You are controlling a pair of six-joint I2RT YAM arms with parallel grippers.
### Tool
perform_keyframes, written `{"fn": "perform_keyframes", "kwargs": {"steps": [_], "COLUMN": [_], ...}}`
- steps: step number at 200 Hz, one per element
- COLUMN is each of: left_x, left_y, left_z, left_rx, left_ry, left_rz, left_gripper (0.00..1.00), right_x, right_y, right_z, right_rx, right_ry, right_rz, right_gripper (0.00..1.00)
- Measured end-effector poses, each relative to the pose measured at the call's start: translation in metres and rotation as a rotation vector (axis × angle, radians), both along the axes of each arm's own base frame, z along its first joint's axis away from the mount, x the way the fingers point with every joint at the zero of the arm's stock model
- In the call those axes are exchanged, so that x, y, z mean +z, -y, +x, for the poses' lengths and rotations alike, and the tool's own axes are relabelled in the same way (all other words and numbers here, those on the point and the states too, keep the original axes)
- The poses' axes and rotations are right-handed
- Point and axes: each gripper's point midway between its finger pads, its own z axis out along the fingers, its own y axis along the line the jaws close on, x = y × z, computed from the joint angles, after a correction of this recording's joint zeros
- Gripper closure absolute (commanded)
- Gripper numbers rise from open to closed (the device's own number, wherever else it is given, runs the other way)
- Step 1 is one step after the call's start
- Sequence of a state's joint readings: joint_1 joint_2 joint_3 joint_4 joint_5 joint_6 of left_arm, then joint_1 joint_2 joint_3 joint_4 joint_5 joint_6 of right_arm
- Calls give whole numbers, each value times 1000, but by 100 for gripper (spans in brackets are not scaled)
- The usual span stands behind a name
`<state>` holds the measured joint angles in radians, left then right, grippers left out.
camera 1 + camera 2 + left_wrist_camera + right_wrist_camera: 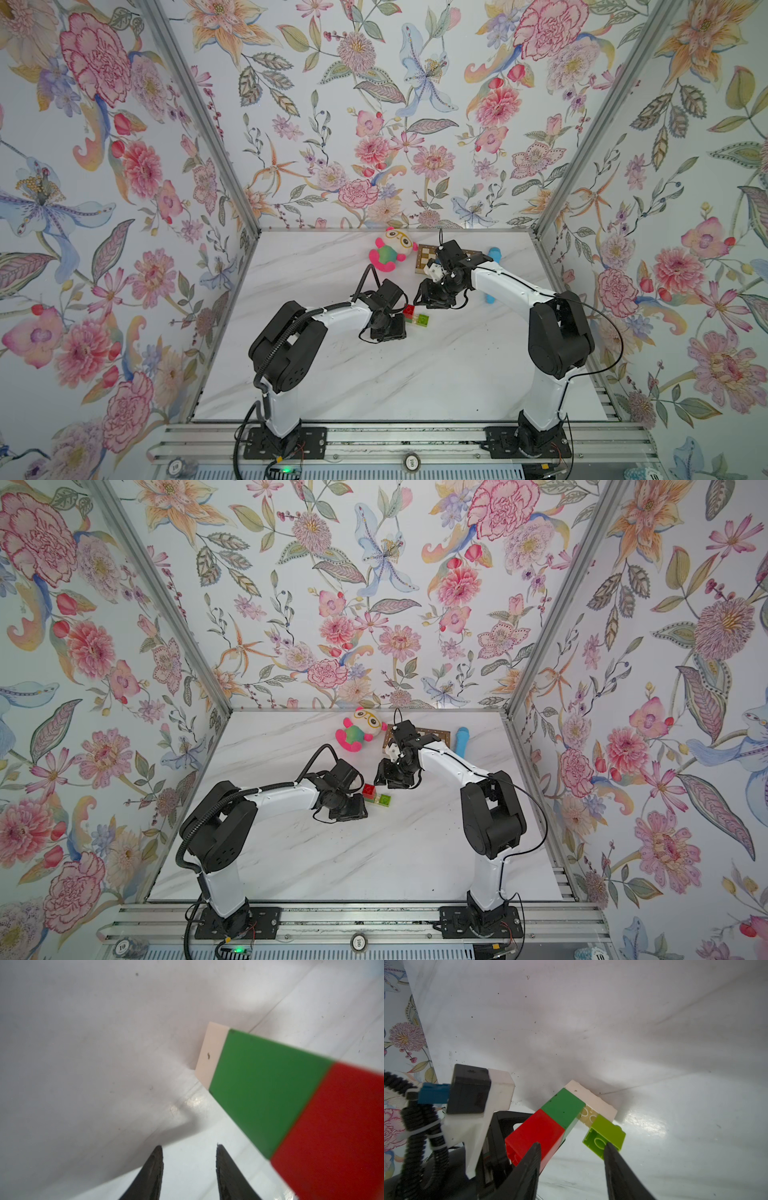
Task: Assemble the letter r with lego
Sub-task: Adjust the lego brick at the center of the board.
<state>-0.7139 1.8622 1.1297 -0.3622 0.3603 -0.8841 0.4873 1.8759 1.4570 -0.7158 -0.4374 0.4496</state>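
The lego lies joined on the marble table as the letter r (562, 1109). A red brick (535, 1134), a dark green brick (562, 1106) and a cream-white brick (591, 1097) form the stem, and a lime brick (607, 1132) juts sideways at the white end. In both top views mainly the red brick (409, 309) (368, 789) and the lime brick (423, 319) (385, 799) show between the two wrists. My left gripper (189, 1147) is open and empty, with the stem (266, 1088) just beside its fingers. My right gripper (572, 1146) hovers open over the gap between red and lime, gripping nothing.
A pink and green plush toy (390, 249) sits at the back of the table. A brown-and-cream chessboard (424, 254) lies partly under the right wrist, and a blue object (462, 742) lies behind the right arm. The left arm's camera mount (492, 1097) stands close to the red brick.
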Motion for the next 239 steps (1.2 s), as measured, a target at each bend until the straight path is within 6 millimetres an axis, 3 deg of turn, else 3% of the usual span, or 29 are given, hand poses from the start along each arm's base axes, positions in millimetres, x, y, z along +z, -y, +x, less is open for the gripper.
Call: {"fn": "perform_keyframes", "kwargs": {"steps": [39,134,150,168,186,207,239], "left_x": [0,1,1,1,1,1,1], "left_y": [-3,-8,-7,-5,-5,-5,-5], "left_z": [-4,-12,-12,-13,-13,-13,-13], "left_rx": [7,38,34,31,31,30,30], "left_ry": [21,38,37,37,37,37,36], "left_rz": [-24,-73,-82,-90,-90,-91,-90], "left_gripper": [56,57,57,57,57,57,58], "right_x": [6,-15,-15,-8,1,5,-16], "right_y": [-4,1,6,16,28,34,37], "right_z": [-8,-28,-33,-45,-52,-48,-41], "right_rx": [17,19,12,2,16,48,104], "right_ry": [9,-55,-54,-48,-1,42,40], "right_rz": [5,-27,-33,-35,-44,-43,-54], "right_gripper": [47,46,38,20,16,16,27]}}
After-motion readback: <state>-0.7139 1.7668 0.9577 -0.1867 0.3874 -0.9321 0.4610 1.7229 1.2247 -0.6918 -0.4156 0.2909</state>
